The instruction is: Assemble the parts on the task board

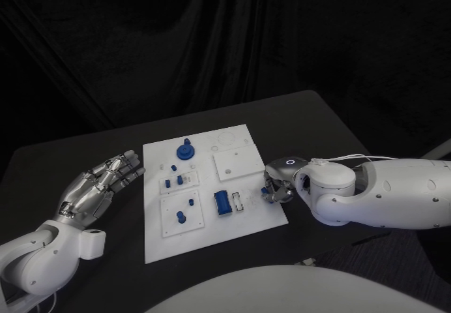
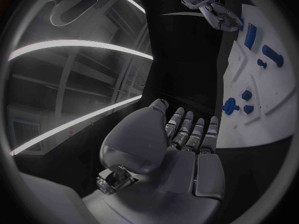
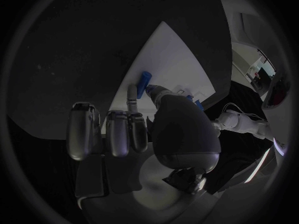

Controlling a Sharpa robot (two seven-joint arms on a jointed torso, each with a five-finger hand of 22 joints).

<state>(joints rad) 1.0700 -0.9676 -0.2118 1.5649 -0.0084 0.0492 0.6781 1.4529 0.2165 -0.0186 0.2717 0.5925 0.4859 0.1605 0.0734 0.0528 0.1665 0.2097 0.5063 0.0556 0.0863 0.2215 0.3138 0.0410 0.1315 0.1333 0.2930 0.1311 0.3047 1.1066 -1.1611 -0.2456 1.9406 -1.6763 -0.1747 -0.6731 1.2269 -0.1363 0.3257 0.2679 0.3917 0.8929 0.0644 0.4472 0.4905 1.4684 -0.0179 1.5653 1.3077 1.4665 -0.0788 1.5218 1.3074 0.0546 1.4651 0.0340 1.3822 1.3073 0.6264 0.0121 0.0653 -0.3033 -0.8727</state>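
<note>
The white task board (image 1: 206, 244) lies mid-table. On it are a round blue knob (image 1: 185, 151), several small blue pieces (image 1: 174, 177), two blue pegs (image 1: 191, 203) and a larger blue block (image 1: 221, 202) next to a white slot. My left hand (image 1: 99, 186) lies flat and open beside the board's left edge, holding nothing. My right hand (image 1: 276, 190) sits at the board's right edge with its fingers curled in, a little right of the block. In the right wrist view the right hand (image 3: 137, 134) points toward the blue block (image 3: 144, 78), and I see a small blue piece between its fingers.
The black table (image 1: 310, 124) surrounds the board, with dark curtain behind. My bulky white right forearm (image 1: 376, 192) lies over the table's right side. In the left wrist view the board (image 2: 261, 114) lies just past the left hand (image 2: 187, 149), and the right hand (image 2: 215, 12) shows beyond.
</note>
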